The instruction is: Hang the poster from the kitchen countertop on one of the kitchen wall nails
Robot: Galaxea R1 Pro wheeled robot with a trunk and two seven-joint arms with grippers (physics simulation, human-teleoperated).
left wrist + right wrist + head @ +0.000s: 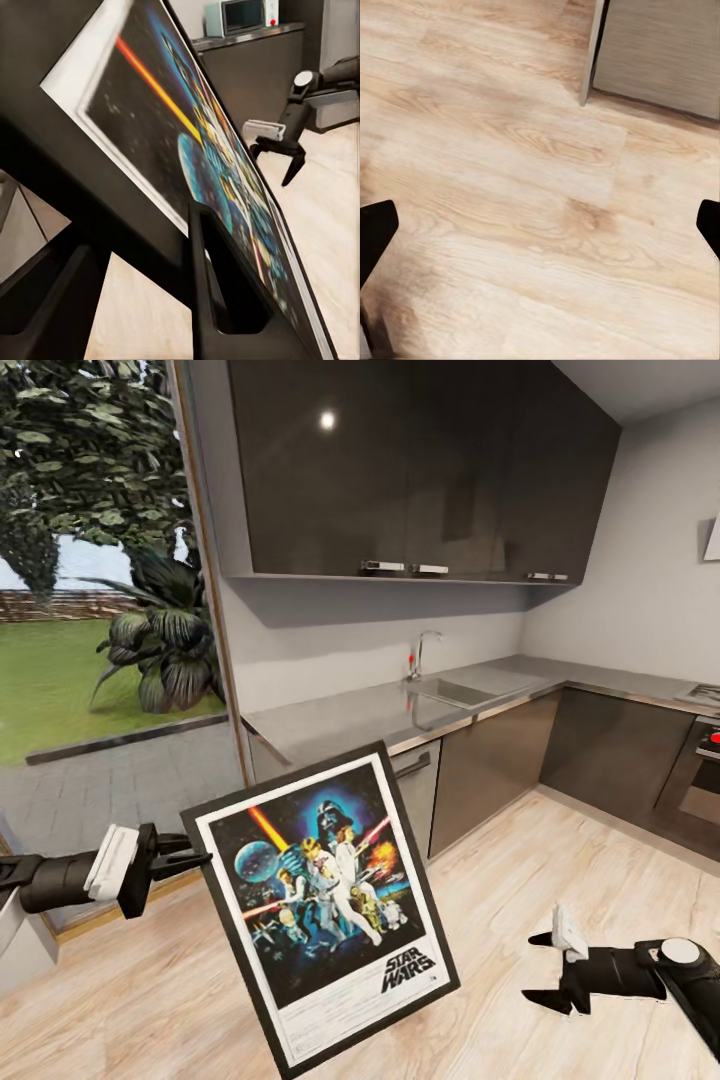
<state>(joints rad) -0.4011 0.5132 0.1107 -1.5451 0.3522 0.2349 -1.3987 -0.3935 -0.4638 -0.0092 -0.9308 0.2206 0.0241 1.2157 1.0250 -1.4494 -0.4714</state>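
Note:
The framed Star Wars poster [325, 905] hangs tilted in the air over the wooden floor, in front of the kitchen countertop [400, 712]. My left gripper [193, 853] is shut on the poster's left edge near its upper corner. From the left wrist camera the poster [195, 142] runs slantwise between the dark fingers [217, 292]. My right gripper [535, 965] is open and holds nothing, low at the right over the floor. It is also seen from the left wrist as the right gripper [274, 161]. The right wrist camera looks down on bare floor between its fingertips [379, 232].
The countertop carries a sink and tap [425, 655] under dark wall cabinets [420, 470]. An oven [700, 770] stands at the right. A large glass window [100, 610] onto a garden is at the left. A microwave [240, 15] sits on a counter behind.

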